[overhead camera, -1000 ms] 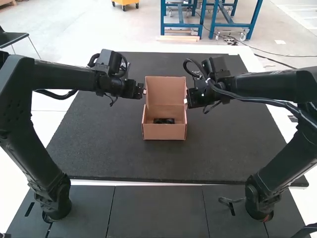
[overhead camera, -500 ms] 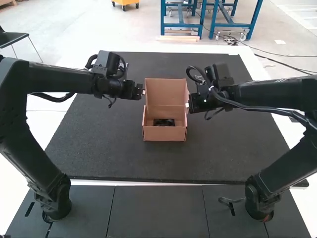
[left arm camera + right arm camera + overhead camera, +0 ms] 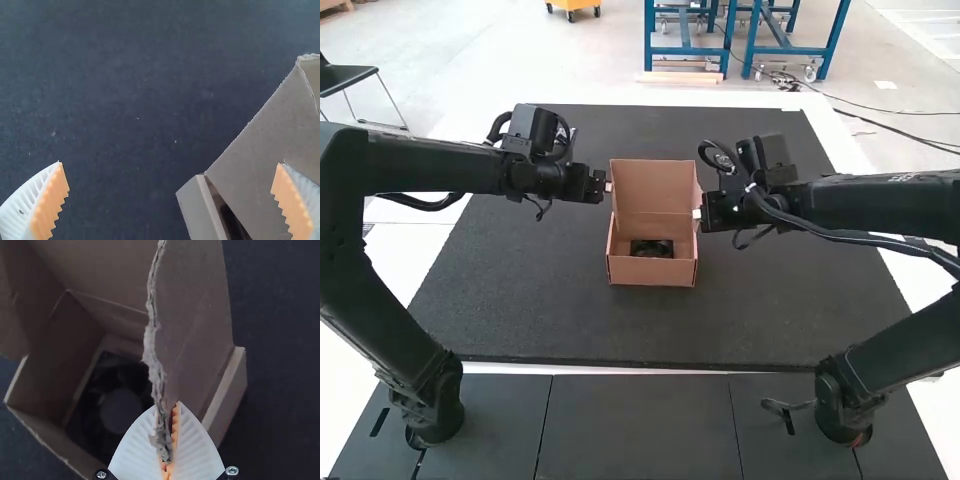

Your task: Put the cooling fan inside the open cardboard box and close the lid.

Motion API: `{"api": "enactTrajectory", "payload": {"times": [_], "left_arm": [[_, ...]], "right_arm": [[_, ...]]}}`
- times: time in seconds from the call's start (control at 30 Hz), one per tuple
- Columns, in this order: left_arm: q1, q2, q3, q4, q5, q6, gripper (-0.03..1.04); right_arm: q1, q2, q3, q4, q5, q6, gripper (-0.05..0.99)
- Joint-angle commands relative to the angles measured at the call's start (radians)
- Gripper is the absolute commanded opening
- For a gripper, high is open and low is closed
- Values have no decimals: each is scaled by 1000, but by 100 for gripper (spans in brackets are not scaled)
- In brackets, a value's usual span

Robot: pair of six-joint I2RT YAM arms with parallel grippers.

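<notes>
Two tools flanked the box, which sat near the middle of a black mat on the worktop. We found the fan lying flat on the box floor, a dark round body below the raised lid. The lid stood upright along the far side of the box. The right tool was clamped on the lid's right edge, with the torn card edge pinched between its orange pads. The left tool sat just beside the lid's left edge, spread wide and gripping nothing. A corner of card lay between its fingers; we could not tell whether it touched them.
</notes>
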Motion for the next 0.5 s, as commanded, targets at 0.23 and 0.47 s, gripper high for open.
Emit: {"api": "enactTrajectory", "payload": {"times": [0.23, 0.47], "left_arm": [[-8, -52, -33, 13, -5, -3, 96], [-7, -71, -53, 17, -5, -4, 96]], "right_arm": [[36, -39, -22, 21, -109, 35, 1], [55, -39, -72, 62, -165, 64, 1]]}}
